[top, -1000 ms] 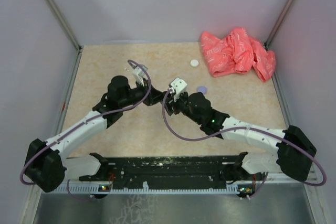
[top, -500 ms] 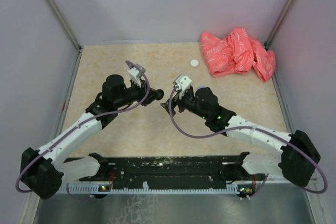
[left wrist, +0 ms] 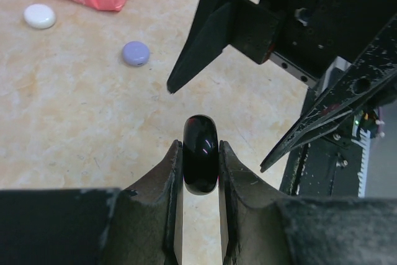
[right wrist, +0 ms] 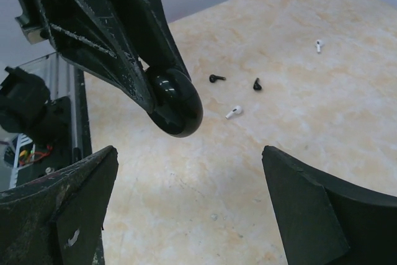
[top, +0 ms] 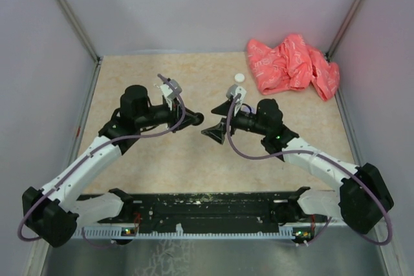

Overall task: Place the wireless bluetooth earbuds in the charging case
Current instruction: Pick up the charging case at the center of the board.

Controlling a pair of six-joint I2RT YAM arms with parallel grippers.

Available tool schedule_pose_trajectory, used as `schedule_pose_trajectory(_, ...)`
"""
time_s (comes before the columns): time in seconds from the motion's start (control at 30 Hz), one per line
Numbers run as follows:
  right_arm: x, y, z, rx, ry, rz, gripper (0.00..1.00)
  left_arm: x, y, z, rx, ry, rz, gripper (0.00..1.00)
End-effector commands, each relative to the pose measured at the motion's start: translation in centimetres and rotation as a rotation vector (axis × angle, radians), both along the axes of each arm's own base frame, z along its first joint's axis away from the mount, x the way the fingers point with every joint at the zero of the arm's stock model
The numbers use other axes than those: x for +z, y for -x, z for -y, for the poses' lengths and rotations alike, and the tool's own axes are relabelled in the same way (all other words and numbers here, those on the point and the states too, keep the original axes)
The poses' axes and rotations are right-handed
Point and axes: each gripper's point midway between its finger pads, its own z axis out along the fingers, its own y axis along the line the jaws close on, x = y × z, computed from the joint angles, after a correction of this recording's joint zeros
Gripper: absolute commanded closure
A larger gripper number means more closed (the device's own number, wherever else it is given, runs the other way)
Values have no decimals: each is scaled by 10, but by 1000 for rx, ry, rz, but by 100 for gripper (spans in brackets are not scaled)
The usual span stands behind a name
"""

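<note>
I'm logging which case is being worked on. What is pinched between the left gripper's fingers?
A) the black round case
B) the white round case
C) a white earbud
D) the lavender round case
A: the left wrist view shows the left gripper shut on the glossy black round case, held edge-on, while the white case and lavender case lie on the table.

Fixed camera looks down from behind over the whole table [top: 129, 79]. Wrist cameras sit low and close, facing each other; both show the black round case [left wrist: 200, 153].
</note>
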Motion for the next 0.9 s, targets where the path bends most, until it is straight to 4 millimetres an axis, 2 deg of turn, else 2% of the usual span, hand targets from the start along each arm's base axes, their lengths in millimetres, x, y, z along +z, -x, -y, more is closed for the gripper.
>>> schedule_pose_trajectory(0.0, 26, 20, -11, 173, -71, 100, 2, 21, 19, 9, -179, 2, 78, 96)
schedule_pose_trajectory(0.13, 28, 25, -11, 201, -88, 159, 2, 27, 26, 12, -257, -14, 97, 95)
schedule_pose_trajectory(0.2, 26, 35, -11, 255, -99, 221, 5, 28, 27, 12, -271, -26, 106, 95)
schedule_pose_trajectory(0.33, 34, 40, -12, 278, -123, 226, 6, 28, 29, 12, -298, -42, 112, 95)
schedule_pose_trajectory(0.6, 46, 43, -16, 316, -139, 253, 21, 32, 37, 14, -354, -35, 128, 94)
schedule_pose_trajectory(0.87, 48, 49, -27, 363, -146, 238, 42, 34, 43, 15, -394, -25, 133, 94)
